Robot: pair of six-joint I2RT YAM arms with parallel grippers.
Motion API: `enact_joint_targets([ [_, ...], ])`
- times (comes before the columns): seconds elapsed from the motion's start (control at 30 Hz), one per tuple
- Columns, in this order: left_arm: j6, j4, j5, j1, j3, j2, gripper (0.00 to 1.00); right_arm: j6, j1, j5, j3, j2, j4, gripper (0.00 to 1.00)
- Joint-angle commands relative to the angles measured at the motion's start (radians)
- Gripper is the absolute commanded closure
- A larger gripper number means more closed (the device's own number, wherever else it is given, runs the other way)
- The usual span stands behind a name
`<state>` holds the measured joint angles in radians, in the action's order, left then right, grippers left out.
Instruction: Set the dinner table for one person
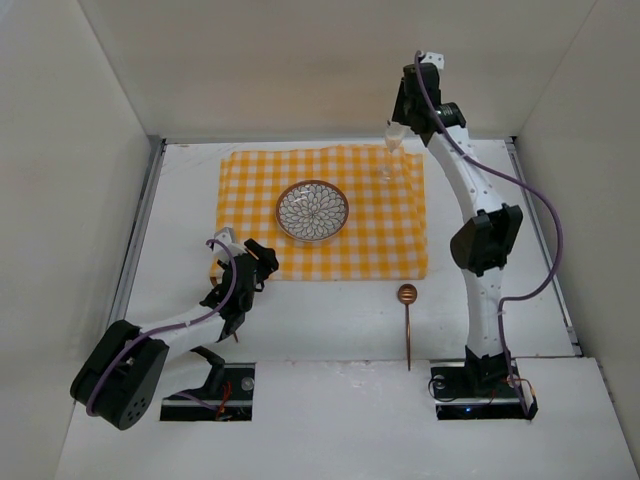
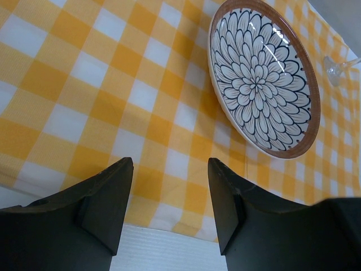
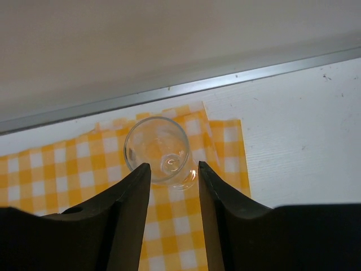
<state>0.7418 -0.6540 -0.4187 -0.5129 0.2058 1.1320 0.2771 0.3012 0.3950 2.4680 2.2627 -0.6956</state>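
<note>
Since a glass [image 3: 156, 149] belongs beyond the plate's [image 1: 312, 212] right, right hand [image 3: 174, 166] hangs spread over it there; left hand [image 2: 169, 164] spread, empty.

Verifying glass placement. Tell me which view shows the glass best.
Right wrist: the glass sits centred, seen down through its rim, on a corner of the checked cloth. Top external shows the glass small and faint; left wrist catches only its foot and stem at the right edge.

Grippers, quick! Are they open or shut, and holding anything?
Left gripper: open, holding nothing.
Right gripper: open above the glass, not gripping it.
</note>
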Motion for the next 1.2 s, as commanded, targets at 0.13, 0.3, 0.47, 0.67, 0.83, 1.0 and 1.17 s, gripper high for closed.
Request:
enact_joint_targets([
  [0.13, 0.007, -0.042, -0.002, 0.007, 0.020, 0.005, 0.47, 0.004, -0.015, -0.010, 0.029, -0.101, 0.042, 0.52],
  [0.3, 0.007, -0.042, -0.002, 0.007, 0.020, 0.005, 0.47, 0.013, -0.018, -0.010, -0.027, -0.161, 0.047, 0.52],
  [0.47, 0.005, -0.042, -0.002, 0.007, 0.017, -0.001, 0.47, 0.030, 0.005, 0.022, -0.420, -0.424, 0.204, 0.58],
  [0.67, 0.004, -0.038, -0.002, 0.011, 0.018, 0.000, 0.48, 0.117, 0.162, 0.125, -1.103, -0.831, 0.424, 0.87],
  [0.83, -0.002, -0.032, 0.000, -0.005, 0.029, 0.012, 0.55, 0.317, 0.339, 0.165, -1.469, -1.037, 0.251, 0.90],
  [1.0, -0.001, -0.032, 0.012, -0.006, 0.030, 0.011, 0.56, 0.612, 0.512, 0.153, -1.655, -1.164, -0.065, 0.80],
  [1.17, 0.005, -0.032, 0.012, -0.006, 0.027, 0.005, 0.55, 0.778, 0.647, 0.048, -1.718, -1.210, -0.245, 0.61],
])
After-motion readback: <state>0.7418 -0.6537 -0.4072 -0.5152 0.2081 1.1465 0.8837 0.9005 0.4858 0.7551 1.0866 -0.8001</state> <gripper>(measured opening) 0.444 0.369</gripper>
